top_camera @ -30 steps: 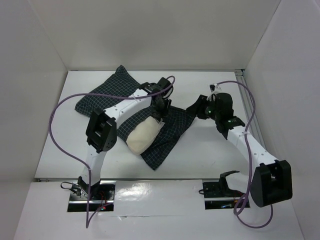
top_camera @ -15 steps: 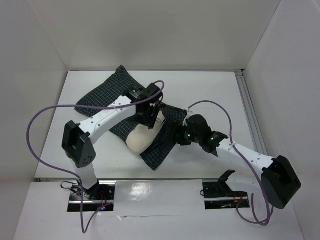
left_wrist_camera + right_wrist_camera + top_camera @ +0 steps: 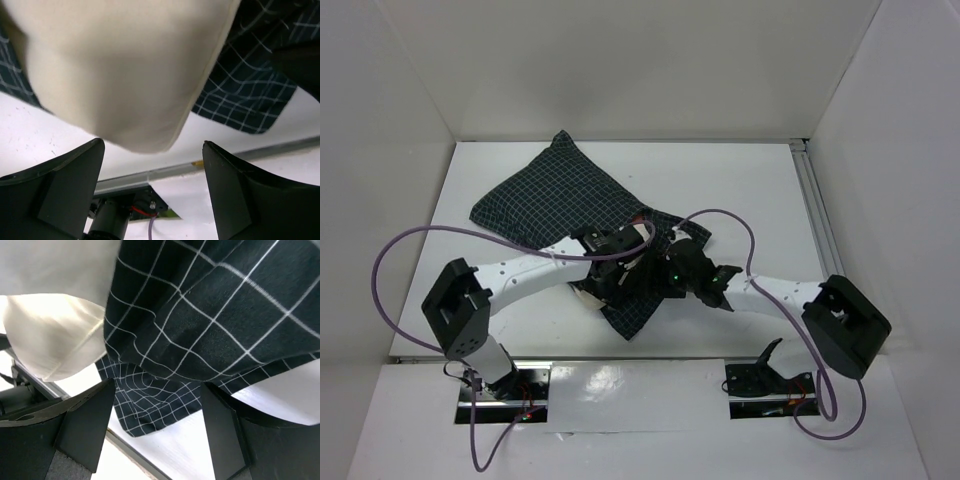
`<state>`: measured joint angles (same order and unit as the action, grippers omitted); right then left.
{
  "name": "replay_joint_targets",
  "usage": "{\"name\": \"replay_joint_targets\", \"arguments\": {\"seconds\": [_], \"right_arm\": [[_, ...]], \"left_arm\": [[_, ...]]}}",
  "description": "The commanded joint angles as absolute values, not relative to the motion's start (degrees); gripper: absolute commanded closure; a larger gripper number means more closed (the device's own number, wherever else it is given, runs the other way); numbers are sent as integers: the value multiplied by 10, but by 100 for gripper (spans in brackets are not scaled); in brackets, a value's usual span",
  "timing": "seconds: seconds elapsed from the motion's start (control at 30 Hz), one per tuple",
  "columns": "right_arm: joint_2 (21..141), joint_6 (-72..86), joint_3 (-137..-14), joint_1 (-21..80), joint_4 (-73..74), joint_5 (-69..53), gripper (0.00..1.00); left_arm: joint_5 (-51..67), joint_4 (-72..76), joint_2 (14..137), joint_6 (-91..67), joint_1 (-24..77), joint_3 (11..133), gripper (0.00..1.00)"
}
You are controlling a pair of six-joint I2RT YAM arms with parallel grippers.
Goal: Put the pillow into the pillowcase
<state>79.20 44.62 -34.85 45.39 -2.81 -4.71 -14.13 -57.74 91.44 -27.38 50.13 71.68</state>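
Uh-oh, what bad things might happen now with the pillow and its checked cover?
1. The left tool and the right tool are both open and crowded into one spot, so the arms might bump.
2. Nothing grips the pillowcase, so the pillow might just shove it along instead of going in.
3. One pillowcase corner lies near the front edge of the table and could slide off.

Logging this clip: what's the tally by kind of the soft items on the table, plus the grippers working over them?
Pillow, cream: 1
Pillowcase, navy check: 1
Grippers, left gripper and right gripper: 2
Total: 4
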Motion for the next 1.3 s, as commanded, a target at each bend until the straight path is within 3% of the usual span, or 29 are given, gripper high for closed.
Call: {"name": "replay_joint_targets", "arguments": {"seconds": [0.0,0.1,0.13,0.2,0.23,0.43,0.63,0.67,0.87,1.27], "right_arm": [[762,458,-363,457,-58,-12,24],[726,458,-356,457,-38,9,24],[714,458,-351,457,-20,17,24],[678,458,-338,457,-6,34,25],[666,458,-338,451,4,34,27],[626,453,-344,432,26,67,31],[695,433,-407,425,-2,118,31],[703,433,-413,419,-8,132,35],[757,476,-435,398,-59,200,39],[862,488,-479,320,-110,139,40]], "left_arm": [[-183,-525,934,-283,503,706,8],[-207,-495,964,-288,482,706,22],[-193,-488,971,-281,474,706,50],[-168,-483,997,-276,451,733,87],[-145,-483,1005,-276,446,762,100],[-72,-483,1024,-286,432,894,100],[-25,-483,1072,-287,394,976,100],[-20,-483,1077,-287,389,990,100],[-5,-483,1107,-287,377,1031,100],[6,-488,1129,-281,366,1055,100]]}}
